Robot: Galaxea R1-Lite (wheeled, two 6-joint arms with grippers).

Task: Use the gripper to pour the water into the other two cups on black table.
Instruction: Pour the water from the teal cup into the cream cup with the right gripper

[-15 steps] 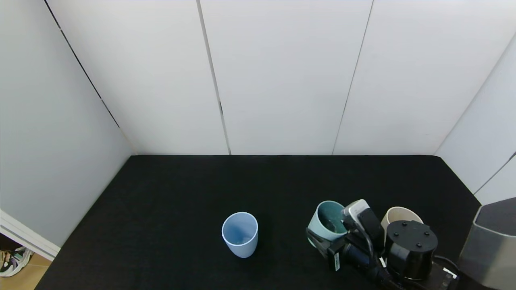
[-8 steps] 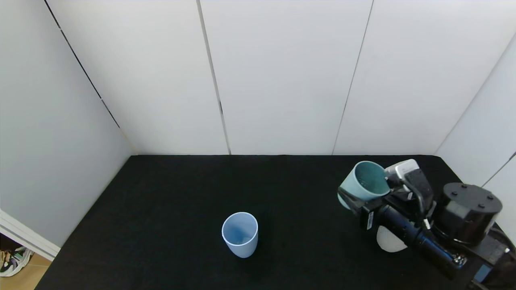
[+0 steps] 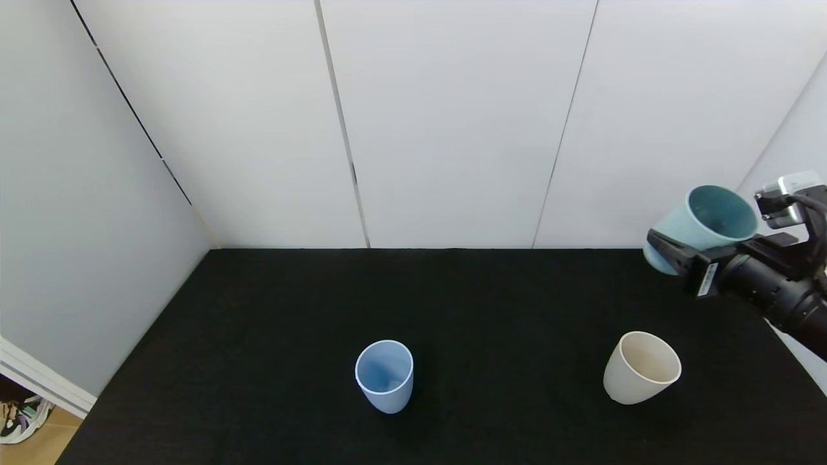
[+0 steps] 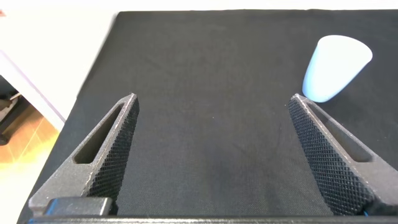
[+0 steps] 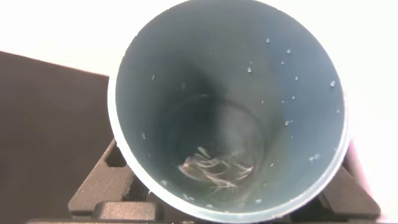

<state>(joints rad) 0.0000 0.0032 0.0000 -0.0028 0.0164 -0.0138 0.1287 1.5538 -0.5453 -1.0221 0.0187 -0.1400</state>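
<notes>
Teal cup (image 3: pixel 701 223) clamped between right gripper (image 3: pixel 685 257) fingers, raised.

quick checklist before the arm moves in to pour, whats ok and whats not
1. Grip: right end effector shut on the teal cup, held high over the table's right side: ok.
2. Water to pour: a glint lies at the teal cup's bottom, drops on its wall: ok.
3. Beige cup upright, mouth open, on the black table: ok.
4. Pale blue cup upright near the table's middle: ok.
5. Teal cup over a target: it sits beyond and to the right of the beige cup, not above it: not ok.
6. Left end effector open, well above the table, apart from the blue cup: ok.
</notes>
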